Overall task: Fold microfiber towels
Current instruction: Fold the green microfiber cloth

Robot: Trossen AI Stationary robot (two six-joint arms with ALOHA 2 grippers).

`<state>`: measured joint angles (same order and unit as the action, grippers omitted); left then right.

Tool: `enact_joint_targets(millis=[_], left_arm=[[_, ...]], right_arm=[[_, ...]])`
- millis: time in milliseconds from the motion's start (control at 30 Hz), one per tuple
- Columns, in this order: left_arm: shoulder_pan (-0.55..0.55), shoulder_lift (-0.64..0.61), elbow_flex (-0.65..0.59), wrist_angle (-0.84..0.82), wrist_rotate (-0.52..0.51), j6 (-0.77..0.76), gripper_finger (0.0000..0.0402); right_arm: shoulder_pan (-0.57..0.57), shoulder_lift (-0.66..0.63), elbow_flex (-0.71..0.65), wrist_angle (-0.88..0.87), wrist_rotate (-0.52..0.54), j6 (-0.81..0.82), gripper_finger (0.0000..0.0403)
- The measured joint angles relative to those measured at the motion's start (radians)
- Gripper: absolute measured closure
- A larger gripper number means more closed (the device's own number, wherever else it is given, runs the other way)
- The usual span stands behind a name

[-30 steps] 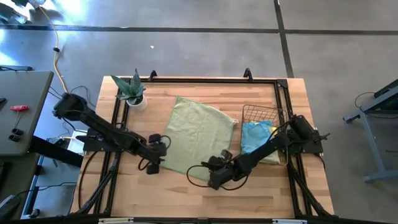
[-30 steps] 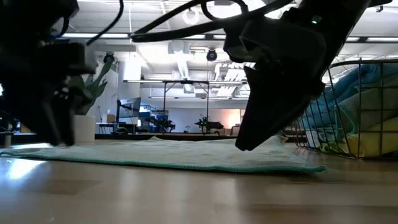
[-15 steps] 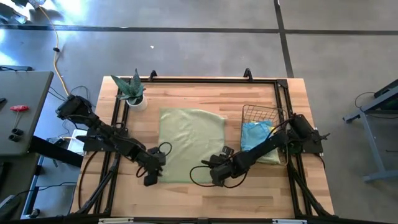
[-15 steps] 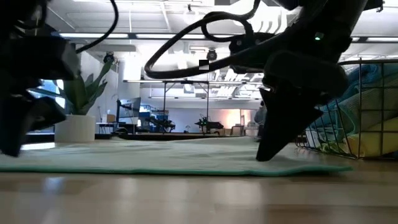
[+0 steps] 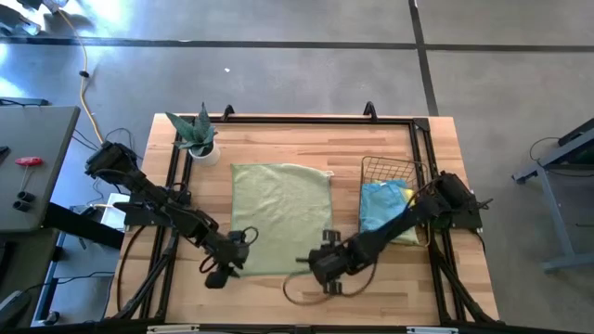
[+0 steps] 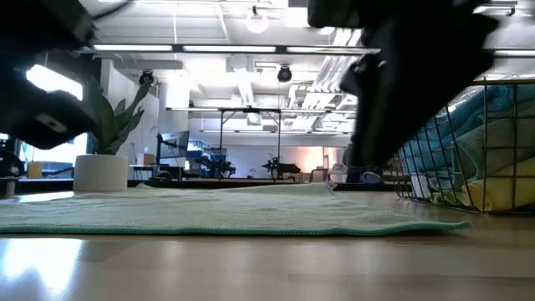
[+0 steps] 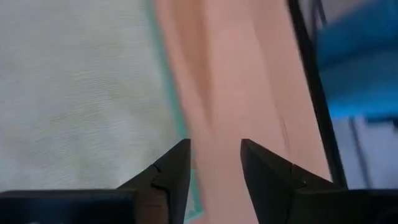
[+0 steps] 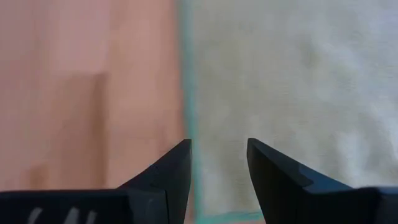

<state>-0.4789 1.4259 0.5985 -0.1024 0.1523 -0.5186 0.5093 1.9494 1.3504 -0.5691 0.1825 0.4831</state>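
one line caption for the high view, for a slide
Pale green towel spread flat on the wooden table, left gripper and right gripper at its near corners, fingers open.

Ceiling strip lights backlight the low view, leaving the arms black, blurred silhouettes. The floor (image 5: 278, 28) shows pale glare overhead. Both wrist views are soft, the table (image 7: 236, 93) smeared.

A light wooden desk (image 5: 288, 139) ringed by a black frame carries a pale green microfiber towel (image 5: 278, 218), spread flat and square at its middle. A potted plant (image 5: 197, 137) in a white pot stands near one far corner. Beside the towel's other side sits a copper wire basket (image 5: 394, 199), holding light blue and yellow cloths.
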Motion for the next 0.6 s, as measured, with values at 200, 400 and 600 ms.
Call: enact_joint_targets(millis=[200,400,600], left_arm=[[-0.088,0.000,0.000,-0.002,-0.146,0.205,0.0250],[-0.174,0.030,0.000,0.006,-0.304,0.212,0.0238],[-0.232,0.100,0.001,0.083,-0.350,0.110,0.0228]], right_arm=[[0.091,0.000,-0.029,-0.013,0.022,-0.002,0.0254],[0.134,0.000,-0.072,0.020,0.142,0.034,0.0254],[0.135,0.001,-0.097,0.039,0.137,0.033,0.0254]])
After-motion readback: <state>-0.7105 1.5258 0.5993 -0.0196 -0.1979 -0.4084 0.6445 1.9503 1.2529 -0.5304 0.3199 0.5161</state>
